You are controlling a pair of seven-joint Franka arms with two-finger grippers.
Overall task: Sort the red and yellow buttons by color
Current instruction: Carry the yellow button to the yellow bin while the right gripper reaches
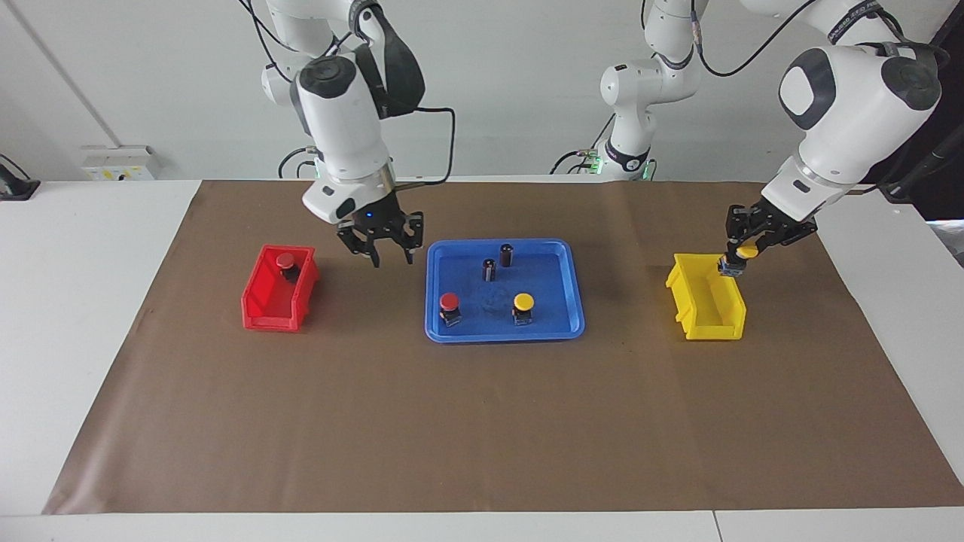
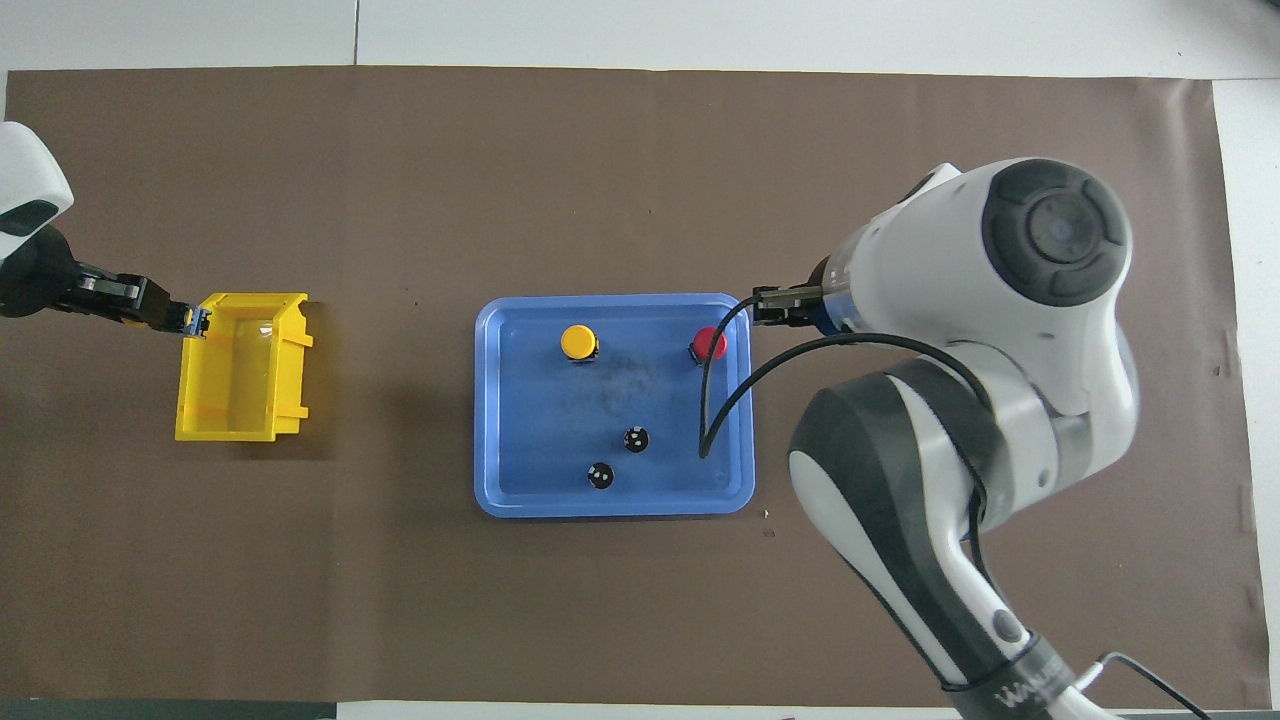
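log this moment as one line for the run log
left gripper: holds yellow button over yellow bin | right gripper: open, between red bin and blue tray

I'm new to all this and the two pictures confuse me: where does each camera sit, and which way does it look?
Facing view: high across the table, looking at both robots; both arms show in part, left gripper holding a yellow button over the yellow bin, right gripper open.
Overhead view: above the robots' end, looking steeply down; mostly the right arm shows.
Shared, half a turn apart: blue tray, yellow bin.
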